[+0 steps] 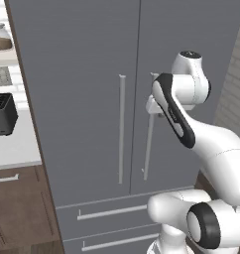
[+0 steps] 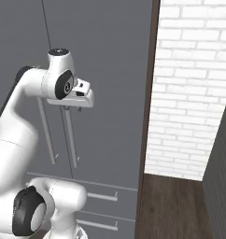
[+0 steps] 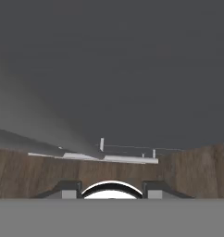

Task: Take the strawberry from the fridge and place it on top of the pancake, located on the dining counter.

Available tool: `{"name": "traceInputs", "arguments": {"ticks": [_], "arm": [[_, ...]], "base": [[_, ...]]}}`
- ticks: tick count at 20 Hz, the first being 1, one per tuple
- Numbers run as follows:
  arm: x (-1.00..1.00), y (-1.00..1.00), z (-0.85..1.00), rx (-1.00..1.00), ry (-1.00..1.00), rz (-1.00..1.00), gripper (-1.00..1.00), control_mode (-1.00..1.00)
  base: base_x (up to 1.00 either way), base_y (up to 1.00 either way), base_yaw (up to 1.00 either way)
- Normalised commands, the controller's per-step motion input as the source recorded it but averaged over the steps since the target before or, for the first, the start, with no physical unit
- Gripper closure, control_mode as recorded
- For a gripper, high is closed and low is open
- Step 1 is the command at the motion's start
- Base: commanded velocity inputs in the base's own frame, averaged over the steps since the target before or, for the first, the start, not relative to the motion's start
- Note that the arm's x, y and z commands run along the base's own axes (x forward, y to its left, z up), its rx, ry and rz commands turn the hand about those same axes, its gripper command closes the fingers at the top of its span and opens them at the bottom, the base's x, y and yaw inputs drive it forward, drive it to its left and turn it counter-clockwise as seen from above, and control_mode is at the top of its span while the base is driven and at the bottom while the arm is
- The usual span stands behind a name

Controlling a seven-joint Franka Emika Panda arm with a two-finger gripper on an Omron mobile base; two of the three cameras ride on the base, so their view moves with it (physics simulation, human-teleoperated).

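Observation:
The grey fridge [image 1: 92, 99] stands with both doors closed, so the strawberry is hidden. My gripper [image 1: 152, 111] hangs pointing down by the top of the right door's long silver handle [image 1: 148, 149]. From the right, the gripper [image 2: 73, 108] sits just above that handle [image 2: 72, 140]. In the hand view the gripper [image 3: 112, 190] is open, its tips partly apart with nothing between them, and a handle bar [image 3: 49, 147] runs off to their left. The pancake and the dining counter are out of view.
Two lower drawers with bar handles [image 1: 109, 212] sit under the doors. A black toaster [image 1: 3, 115] stands on the white counter to the fridge's left. A white brick wall [image 2: 189, 93] and wood floor [image 2: 171, 205] lie to its right.

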Motion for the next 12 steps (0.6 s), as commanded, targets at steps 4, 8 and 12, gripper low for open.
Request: {"name": "traceInputs", "arguments": {"ticks": [4,8,12], "arm": [[-0.5,0.0,0.0,0.05,-0.03,0.0,-1.0,-1.0],[-0.91,0.0,-0.01,0.02,-0.07,0.01,-1.0,-1.0],[-0.99,0.0,0.0,-0.02,-0.18,0.01,-1.0,-1.0]], "base": [[0.0,0.0,0.0],[0.0,0.0,0.0],[0.0,0.0,0.0]]}}
